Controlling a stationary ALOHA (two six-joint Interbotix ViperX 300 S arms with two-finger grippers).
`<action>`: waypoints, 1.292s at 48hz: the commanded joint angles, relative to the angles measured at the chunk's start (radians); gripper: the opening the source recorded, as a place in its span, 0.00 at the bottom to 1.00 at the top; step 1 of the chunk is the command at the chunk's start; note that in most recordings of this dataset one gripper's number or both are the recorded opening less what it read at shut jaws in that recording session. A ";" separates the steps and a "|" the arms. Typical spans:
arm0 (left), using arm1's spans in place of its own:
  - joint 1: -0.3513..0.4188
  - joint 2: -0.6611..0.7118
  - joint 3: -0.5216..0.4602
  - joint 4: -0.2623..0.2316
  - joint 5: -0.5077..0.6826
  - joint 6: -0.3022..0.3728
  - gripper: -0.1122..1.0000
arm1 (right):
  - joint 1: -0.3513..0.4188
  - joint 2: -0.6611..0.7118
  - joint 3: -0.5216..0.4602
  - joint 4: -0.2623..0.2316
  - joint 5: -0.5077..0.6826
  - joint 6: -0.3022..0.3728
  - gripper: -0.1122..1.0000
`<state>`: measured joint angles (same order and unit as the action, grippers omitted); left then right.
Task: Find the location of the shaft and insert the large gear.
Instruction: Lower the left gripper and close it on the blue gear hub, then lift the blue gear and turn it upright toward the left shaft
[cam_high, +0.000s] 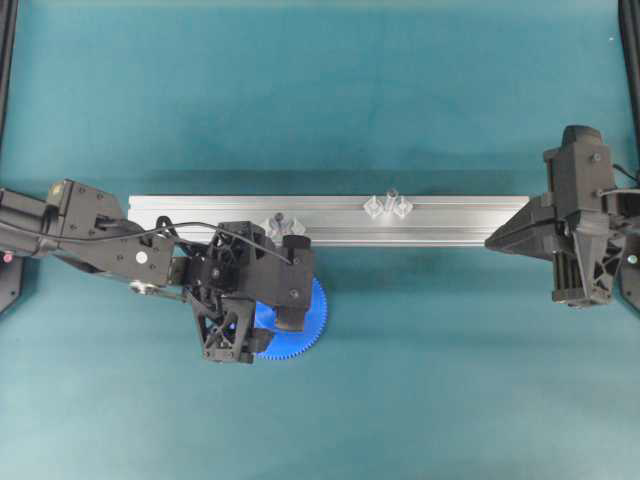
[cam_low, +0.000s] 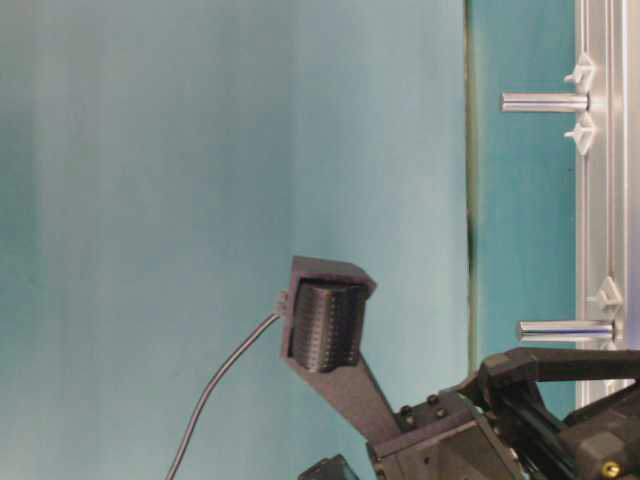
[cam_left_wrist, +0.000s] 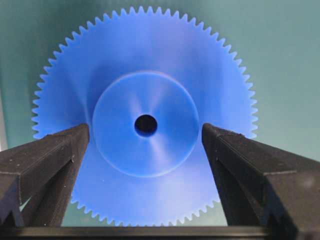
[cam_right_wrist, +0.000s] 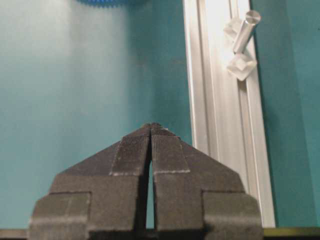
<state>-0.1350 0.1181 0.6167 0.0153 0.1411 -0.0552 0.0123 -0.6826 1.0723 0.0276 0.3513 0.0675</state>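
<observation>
Your left end effector hangs spread wide, holding nothing, directly over the large gear, fingers straddling its hub so closing should grip it. The shaft stands on the rail beyond. Your right end effector is closed, empty.

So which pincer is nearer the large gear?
Left. The left pincer hangs open directly over the large gear; the right pincer sits shut at the rail's far end.

Overhead, table-level, two wrist close-ups
</observation>
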 joint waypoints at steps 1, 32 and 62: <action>-0.005 -0.006 -0.023 0.003 -0.005 0.000 0.94 | 0.003 -0.003 -0.008 -0.002 -0.006 0.005 0.12; -0.006 0.018 -0.055 0.003 0.051 0.002 0.94 | 0.003 -0.003 0.000 -0.002 -0.014 0.006 0.12; -0.005 -0.003 -0.112 0.003 0.091 0.012 0.74 | 0.003 -0.048 0.029 -0.002 -0.037 0.008 0.12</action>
<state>-0.1350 0.1549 0.5338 0.0153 0.2439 -0.0414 0.0138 -0.7210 1.1091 0.0276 0.3221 0.0690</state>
